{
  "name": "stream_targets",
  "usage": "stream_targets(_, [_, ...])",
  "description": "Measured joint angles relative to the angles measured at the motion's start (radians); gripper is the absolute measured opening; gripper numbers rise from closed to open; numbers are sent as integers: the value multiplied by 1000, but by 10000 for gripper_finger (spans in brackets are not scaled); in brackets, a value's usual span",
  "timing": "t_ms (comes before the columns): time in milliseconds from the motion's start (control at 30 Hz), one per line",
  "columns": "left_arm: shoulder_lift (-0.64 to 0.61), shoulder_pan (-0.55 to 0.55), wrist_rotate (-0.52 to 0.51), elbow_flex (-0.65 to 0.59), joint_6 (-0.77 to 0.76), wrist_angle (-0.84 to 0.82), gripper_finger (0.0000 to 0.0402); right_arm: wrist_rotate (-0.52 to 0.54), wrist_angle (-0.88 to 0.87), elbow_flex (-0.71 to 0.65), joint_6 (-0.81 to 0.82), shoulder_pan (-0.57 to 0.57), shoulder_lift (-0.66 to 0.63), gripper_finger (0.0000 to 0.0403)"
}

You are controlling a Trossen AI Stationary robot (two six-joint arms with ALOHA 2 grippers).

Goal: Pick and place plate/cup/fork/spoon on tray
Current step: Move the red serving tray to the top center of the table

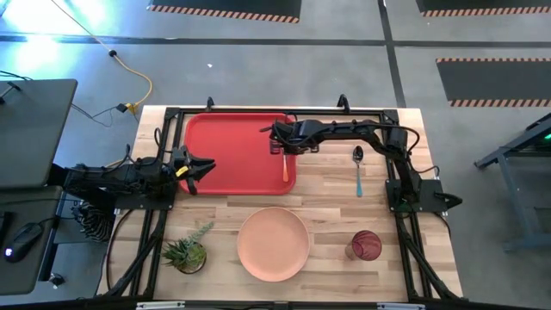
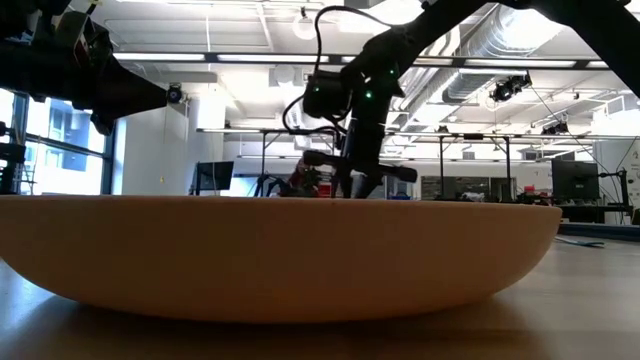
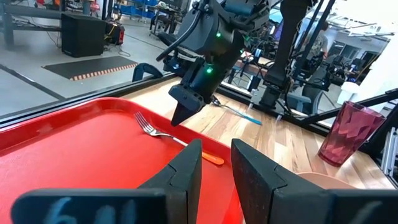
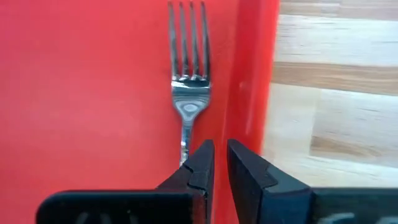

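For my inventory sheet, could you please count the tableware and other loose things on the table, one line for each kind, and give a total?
Tray: 1
Plate: 1
Cup: 1
Fork: 1, lying on the tray
Spoon: 1
Potted plant: 1
Total: 6

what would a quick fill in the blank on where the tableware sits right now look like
1. The fork lies on the red ____.
2. The spoon has a light ____ handle.
3. The cup stands on the bare table, on the side of the ____ arm.
4. The right gripper hangs over the ____ end of the fork.

Missing words: tray; blue; right; tine
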Motion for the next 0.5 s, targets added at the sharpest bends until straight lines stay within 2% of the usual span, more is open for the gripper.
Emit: stream_targets(500, [0, 0, 0, 0, 0, 0, 76, 6, 9, 0, -38, -13, 0, 36])
